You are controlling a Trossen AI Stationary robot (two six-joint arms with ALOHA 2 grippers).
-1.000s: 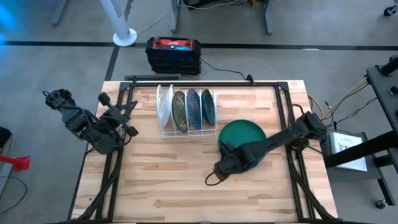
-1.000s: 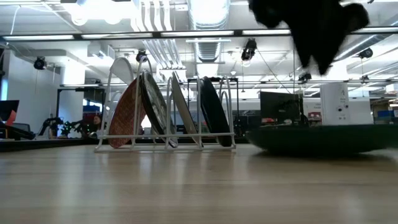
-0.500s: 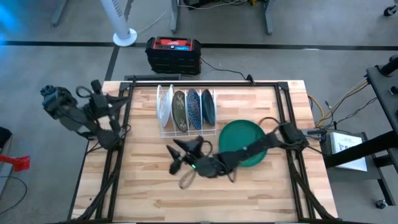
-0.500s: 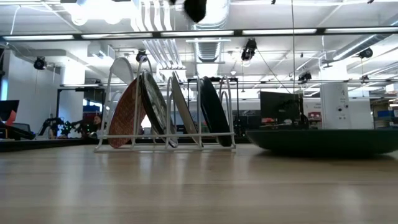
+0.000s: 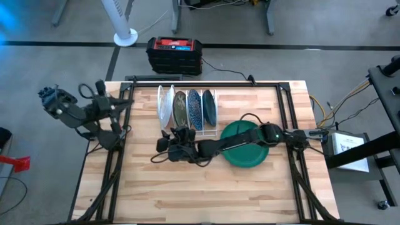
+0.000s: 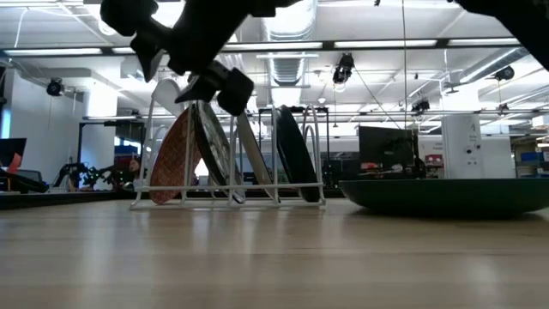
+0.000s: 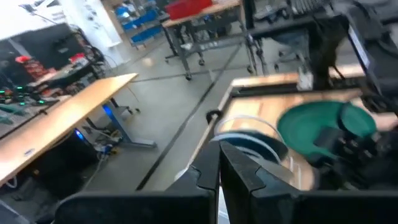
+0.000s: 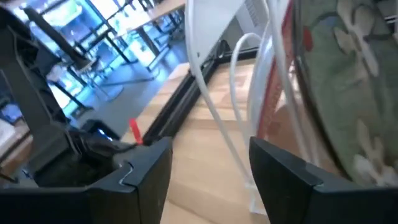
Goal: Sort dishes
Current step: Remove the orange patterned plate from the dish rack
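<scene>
A white wire rack (image 5: 187, 114) at the table's far middle holds several dishes on edge: a red-pink patterned one (image 6: 174, 159), a greyish-brown one (image 8: 348, 93), a blue speckled one (image 5: 194, 109) and a dark one (image 5: 209, 107). A plain dark green plate (image 5: 247, 145) lies flat on the table to the right of the rack. My right gripper (image 5: 160, 150) reaches across the green plate and hangs open just in front of the rack's near left corner, pointing toward the rack wires (image 8: 242, 93) and touching nothing. My left gripper (image 7: 219, 177) is shut and raised over the table's left edge.
A black and red box (image 5: 174, 54) sits on the floor beyond the far edge, with a white fan base (image 5: 125, 37) beside it. Bare wood lies along the near half of the table (image 5: 187, 194). Black frame rails (image 5: 112, 169) run along both sides.
My right gripper has swept from the near side of the green plate toward the table's left, ending in front of the rack, and has tipped from pointing down to nearly level. My left arm has risen and stayed over the left edge. The dishes have stayed put.
</scene>
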